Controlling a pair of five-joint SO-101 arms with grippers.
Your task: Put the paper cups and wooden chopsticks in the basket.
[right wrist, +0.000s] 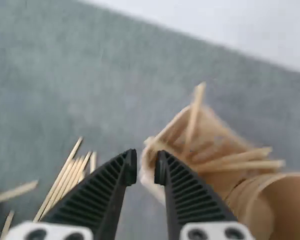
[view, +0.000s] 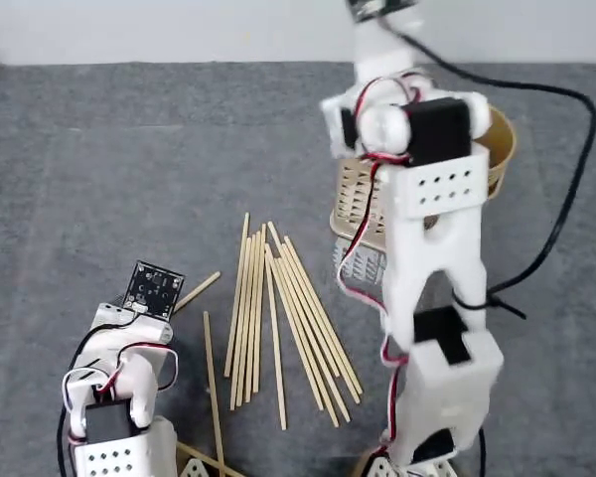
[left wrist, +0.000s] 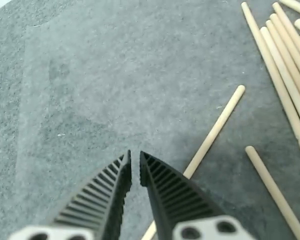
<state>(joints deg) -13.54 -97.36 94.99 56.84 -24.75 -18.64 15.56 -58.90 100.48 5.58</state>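
Several wooden chopsticks (view: pixel 278 318) lie fanned out on the grey mat. My left gripper (left wrist: pixel 135 156) hangs low over the mat with its fingers shut and nothing between them. One stray chopstick (left wrist: pixel 215 131) lies just beside it, and another chopstick (left wrist: pixel 275 187) is further off. My right arm (view: pixel 432 199) stretches over the slatted basket (view: pixel 356 204). My right gripper (right wrist: pixel 145 165) hovers at the basket (right wrist: pixel 155 150) rim, slightly open and holding nothing. A few chopsticks (right wrist: pixel 194 117) stand up inside the basket. A brown paper cup (right wrist: pixel 270 200) sits at its side, the paper cup (view: pixel 502 149) partly hidden by the arm.
My left arm (view: pixel 129 397) rests at the front left. A black cable (view: pixel 566 189) loops across the mat to the right of the basket. Two more chopsticks (view: pixel 211 383) lie near the front edge. Bare mat spreads to the left and the back.
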